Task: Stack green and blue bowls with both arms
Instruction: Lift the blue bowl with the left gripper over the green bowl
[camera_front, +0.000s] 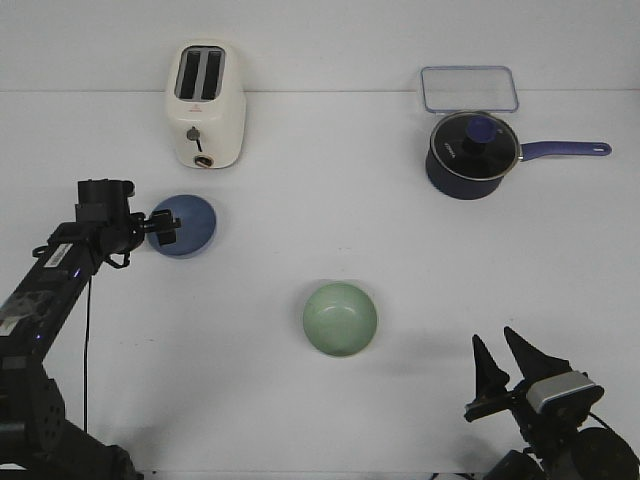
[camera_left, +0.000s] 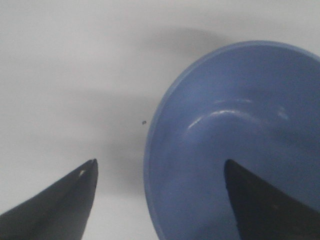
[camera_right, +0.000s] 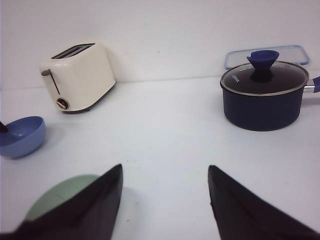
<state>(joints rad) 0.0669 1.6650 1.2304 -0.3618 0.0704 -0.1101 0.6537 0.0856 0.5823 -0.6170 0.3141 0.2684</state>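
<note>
The periwinkle blue bowl (camera_front: 192, 226) sits on the white table at the left, in front of the toaster. My left gripper (camera_front: 163, 229) is open and straddles the bowl's left rim. In the left wrist view (camera_left: 160, 162) one finger is inside the blue bowl (camera_left: 240, 135) and the other is outside it over the table. The sage green bowl (camera_front: 340, 318) sits upright in the middle, nearer the front. My right gripper (camera_front: 492, 337) is open and empty at the front right, apart from the green bowl. In the right wrist view (camera_right: 165, 167) the green bowl (camera_right: 55, 197) shows partly behind one finger.
A cream toaster (camera_front: 205, 105) stands at the back left. A dark navy saucepan (camera_front: 468, 152) with a glass lid and a long handle stands at the back right, with a clear lidded container (camera_front: 468, 88) behind it.
</note>
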